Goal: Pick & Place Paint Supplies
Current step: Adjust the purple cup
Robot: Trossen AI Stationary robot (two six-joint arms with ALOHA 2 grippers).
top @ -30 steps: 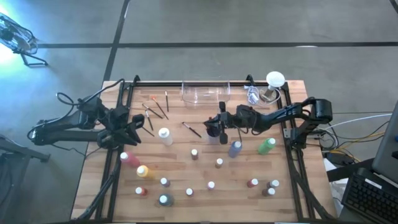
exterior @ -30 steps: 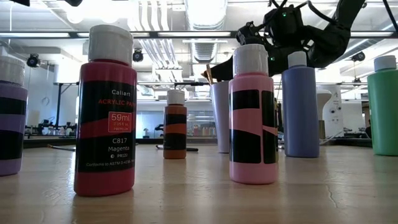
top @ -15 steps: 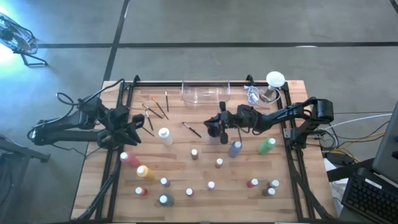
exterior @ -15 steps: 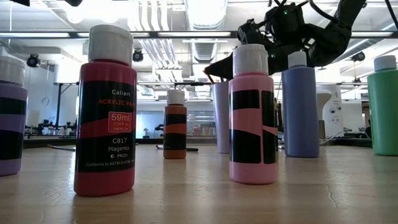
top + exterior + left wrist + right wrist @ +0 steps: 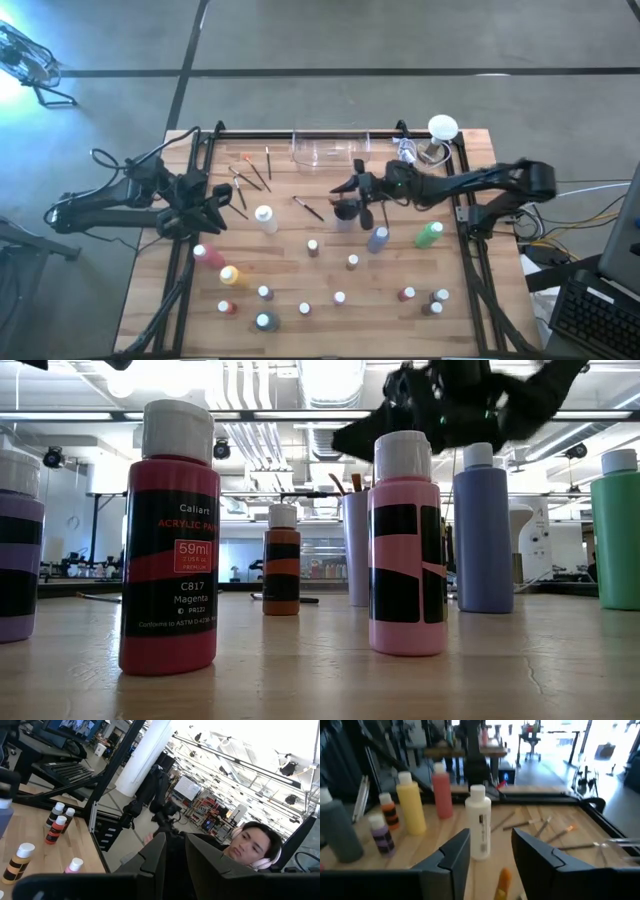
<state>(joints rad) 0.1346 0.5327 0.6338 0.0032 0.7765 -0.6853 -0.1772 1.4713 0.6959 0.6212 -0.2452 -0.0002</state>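
Hovering above the middle of the wooden slatted table point(image 5: 300, 250), the right gripper point(image 5: 345, 187) has its two dark fingers point(image 5: 454, 852) parted with nothing between them. Directly under it stands a pale translucent plastic cup point(image 5: 356, 548) with thin dark-handled paintbrushes point(image 5: 346, 483) sticking out of its top, and an orange brush tip point(image 5: 503, 881) shows just below the gap between the fingers. Just beside the cup stands a tall lavender-blue plastic bottle point(image 5: 378, 238), with a green bottle point(image 5: 429, 234) farther toward the right edge. A tall white plastic bottle point(image 5: 265, 218) stands nearer the left arm, and loose brushes point(image 5: 250, 176) lie on the boards beyond it, near a clear plastic bin point(image 5: 330, 147) at the far edge. Small paint bottles point(image 5: 339, 297) are scattered over the near half of the table. The left gripper point(image 5: 213, 205) waits at the table's left side, fingers point(image 5: 152, 857) slightly apart and empty.
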